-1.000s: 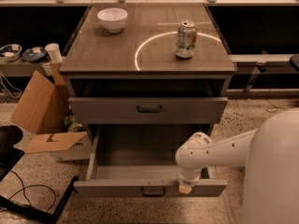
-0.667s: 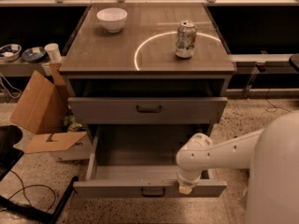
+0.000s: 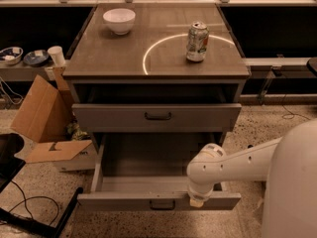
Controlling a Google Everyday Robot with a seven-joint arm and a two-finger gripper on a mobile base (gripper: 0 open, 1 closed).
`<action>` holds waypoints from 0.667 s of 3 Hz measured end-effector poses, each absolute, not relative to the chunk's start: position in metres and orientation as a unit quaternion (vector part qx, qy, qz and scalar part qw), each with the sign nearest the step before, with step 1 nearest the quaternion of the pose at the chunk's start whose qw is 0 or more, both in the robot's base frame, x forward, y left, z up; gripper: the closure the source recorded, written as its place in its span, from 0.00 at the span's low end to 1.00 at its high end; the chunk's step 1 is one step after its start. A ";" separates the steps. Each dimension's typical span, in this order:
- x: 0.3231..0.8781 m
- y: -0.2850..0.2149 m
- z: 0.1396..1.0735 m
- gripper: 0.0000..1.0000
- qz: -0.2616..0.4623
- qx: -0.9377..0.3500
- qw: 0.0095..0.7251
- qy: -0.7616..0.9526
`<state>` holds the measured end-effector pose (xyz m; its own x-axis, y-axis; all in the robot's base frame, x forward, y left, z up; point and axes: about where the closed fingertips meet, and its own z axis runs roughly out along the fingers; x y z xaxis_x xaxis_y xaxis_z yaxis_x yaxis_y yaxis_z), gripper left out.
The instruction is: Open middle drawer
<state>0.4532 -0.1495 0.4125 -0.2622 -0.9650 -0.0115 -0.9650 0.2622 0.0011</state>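
The middle drawer has a low wide grey front with a small dark handle. It stands pulled far out of the grey cabinet, and its grey inside shows. My white arm comes in from the right and bends down. My gripper hangs at the top edge of this drawer's front, right of the handle. The taller-fronted top drawer above it is pulled out a little. The lowest drawer is hidden under the open one.
A white bowl and a drink can stand on the cabinet top. An open cardboard box lies on the floor to the left. Cables and a dark base lie at the lower left. My white body fills the lower right.
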 end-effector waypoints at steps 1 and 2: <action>0.446 -0.150 0.412 1.00 0.004 -0.601 0.000 0.799; 0.440 -0.149 0.412 1.00 0.004 -0.595 -0.003 0.804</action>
<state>0.4398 -0.1491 0.4122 -0.2923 -0.9563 0.0002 -0.9563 0.2923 0.0102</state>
